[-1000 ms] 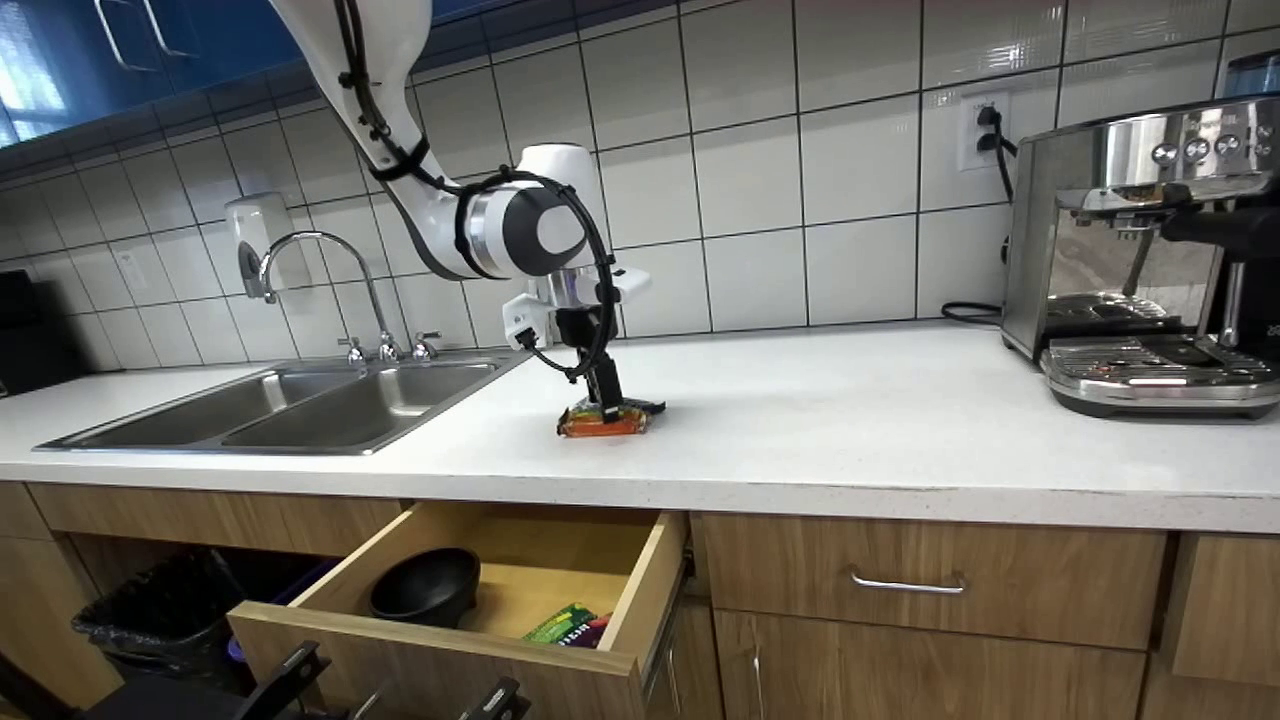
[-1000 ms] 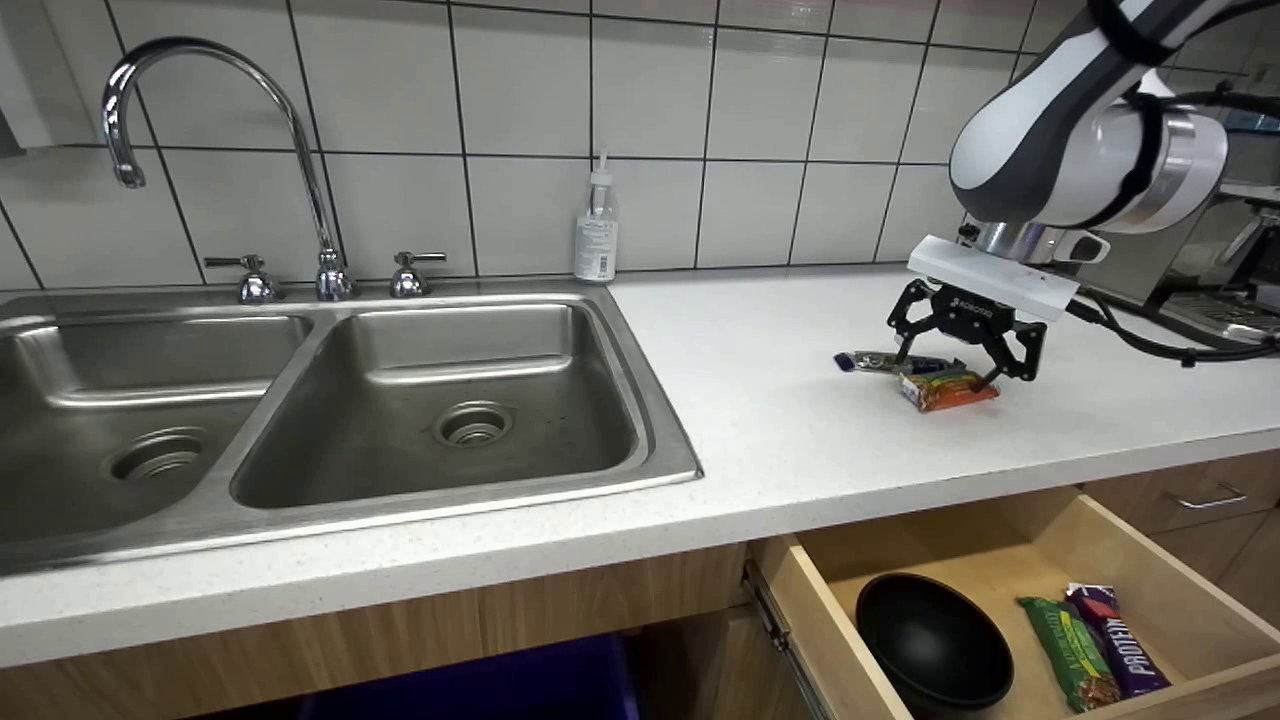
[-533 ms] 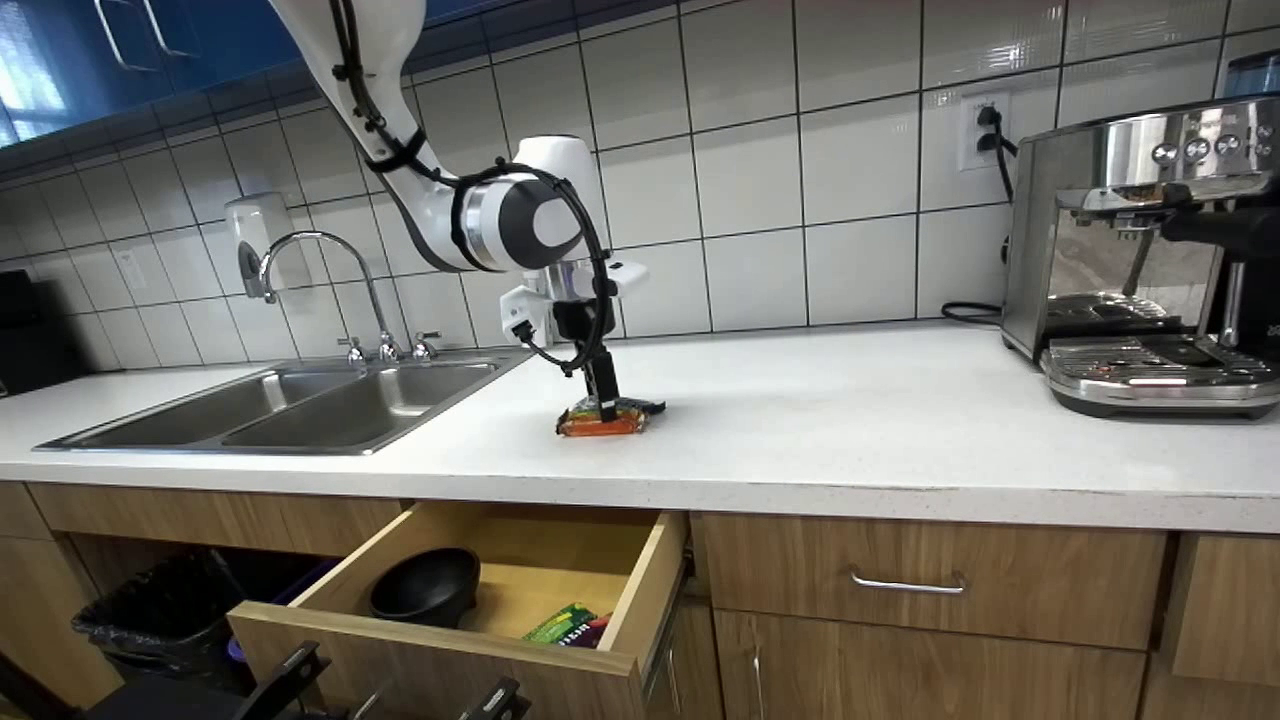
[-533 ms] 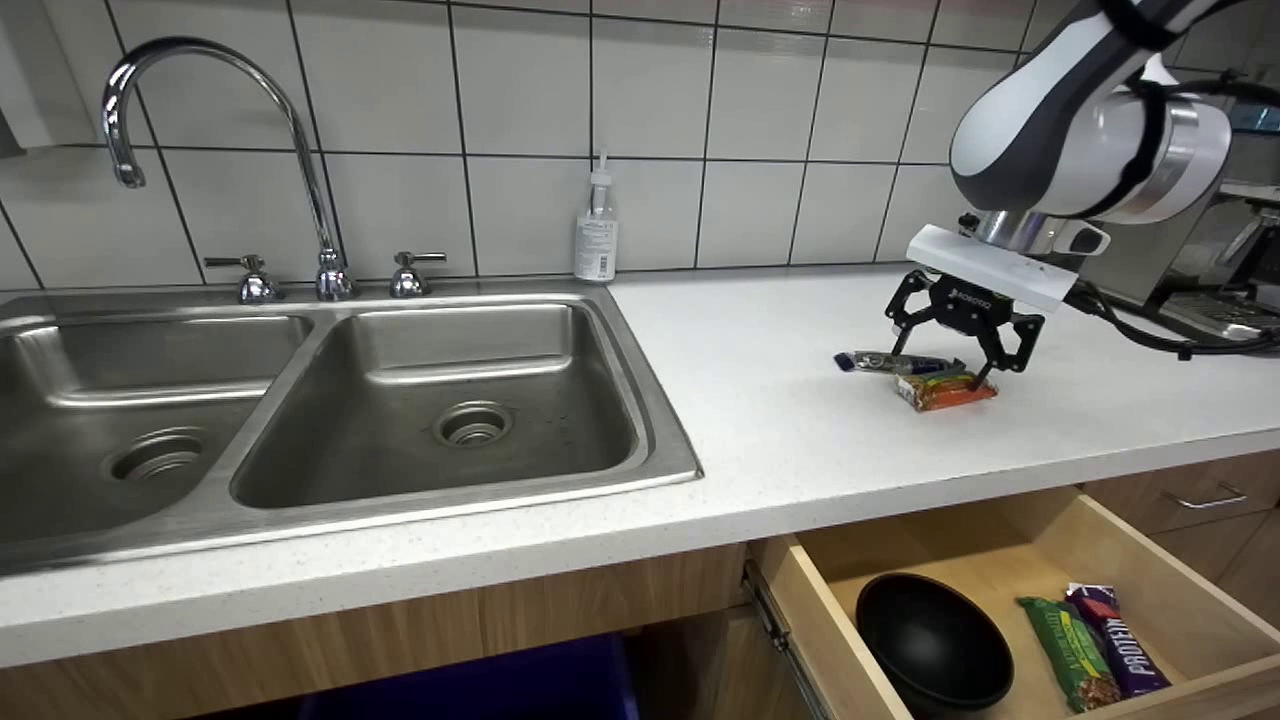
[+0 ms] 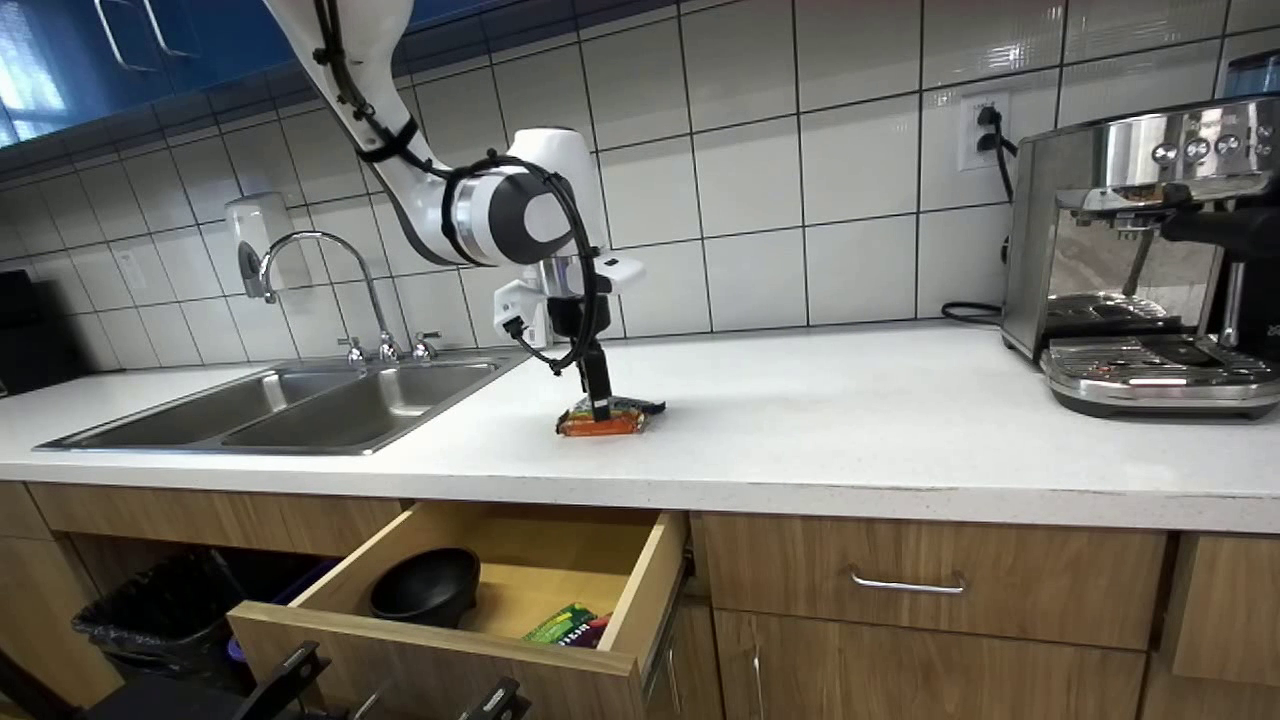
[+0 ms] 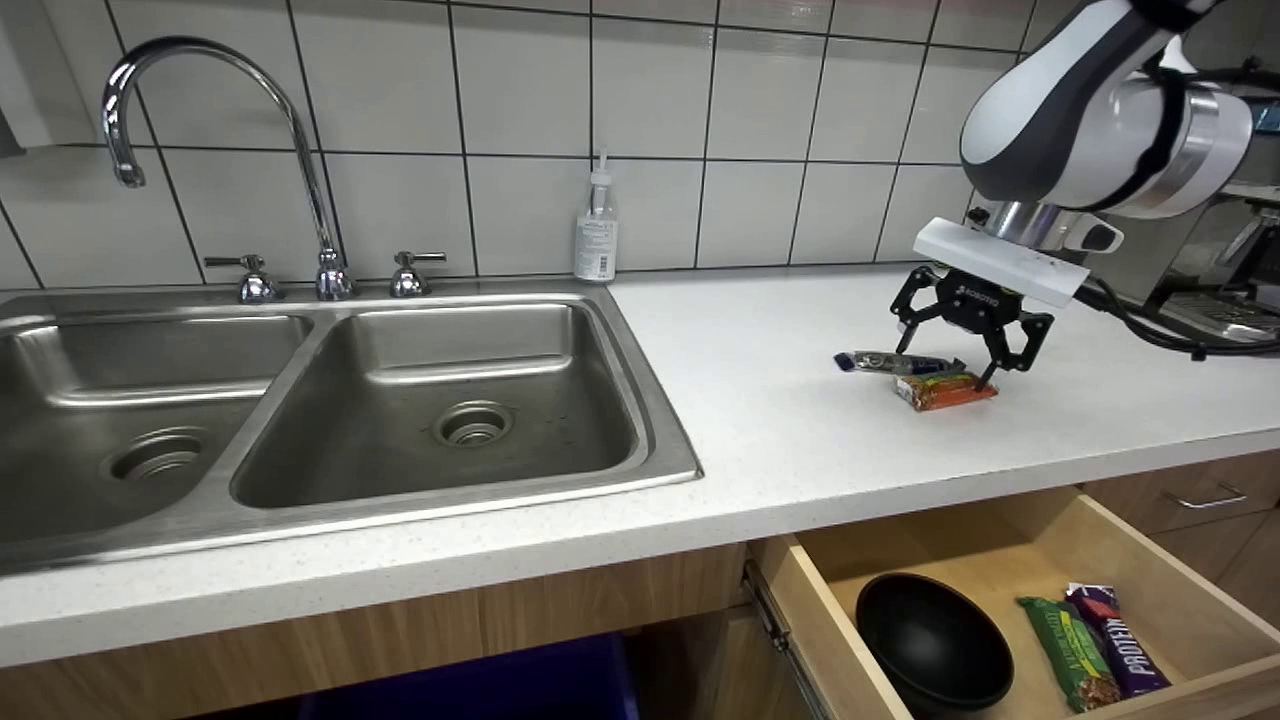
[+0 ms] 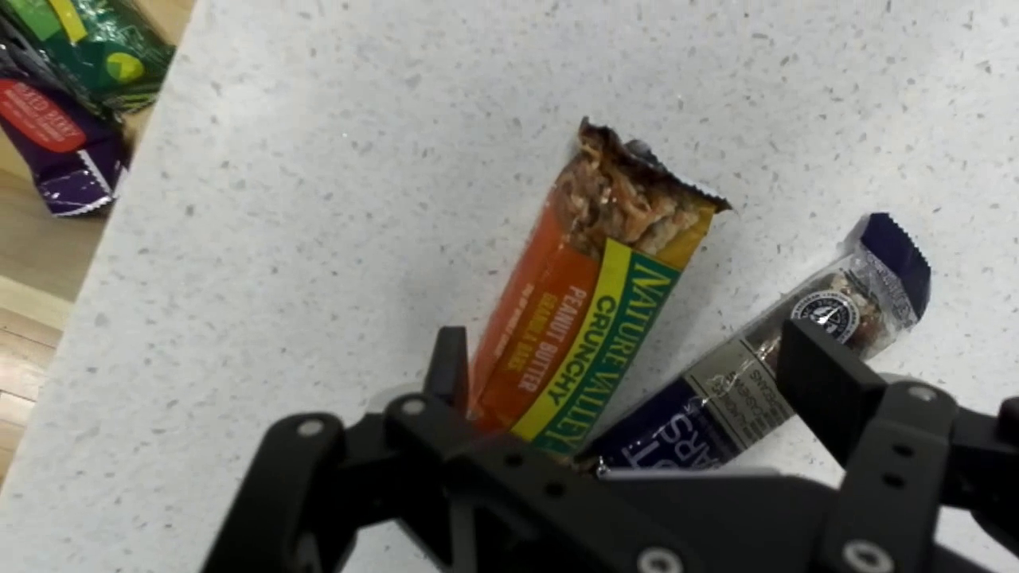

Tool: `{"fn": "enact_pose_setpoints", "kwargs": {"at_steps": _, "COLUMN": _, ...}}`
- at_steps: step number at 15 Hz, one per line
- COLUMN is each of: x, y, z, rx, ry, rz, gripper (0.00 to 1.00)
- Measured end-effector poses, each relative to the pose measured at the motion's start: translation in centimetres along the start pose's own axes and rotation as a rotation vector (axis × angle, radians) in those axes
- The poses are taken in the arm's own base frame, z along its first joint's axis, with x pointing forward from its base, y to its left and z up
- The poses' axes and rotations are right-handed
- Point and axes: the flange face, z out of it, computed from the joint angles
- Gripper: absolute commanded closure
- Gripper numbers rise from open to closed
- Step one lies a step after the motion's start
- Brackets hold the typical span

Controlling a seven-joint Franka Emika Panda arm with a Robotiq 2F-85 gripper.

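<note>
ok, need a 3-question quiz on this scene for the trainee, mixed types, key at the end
1. Fill in: in the wrist view, the flavor printed on the orange bar is ____.
2. Besides the green bar and the purple bar, what sits in the drawer?
3. How does the gripper stand?
A) shut, empty
B) shut on the orange bar
C) open

Key:
1. Peanut butter.
2. A black bowl.
3. C; the jaws stand wide apart.
</note>
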Motion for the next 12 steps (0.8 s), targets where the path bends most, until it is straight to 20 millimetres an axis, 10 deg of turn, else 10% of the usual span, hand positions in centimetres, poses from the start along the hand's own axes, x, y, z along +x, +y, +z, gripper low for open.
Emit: {"fn": "enact_pose_setpoints", "kwargs": {"at_steps": 12, "x": -0.4, "y": 1.6, "z": 0.1, "rx": -0.016, "ry": -0.014, "rz": 0.015, "gripper": 0.00}}
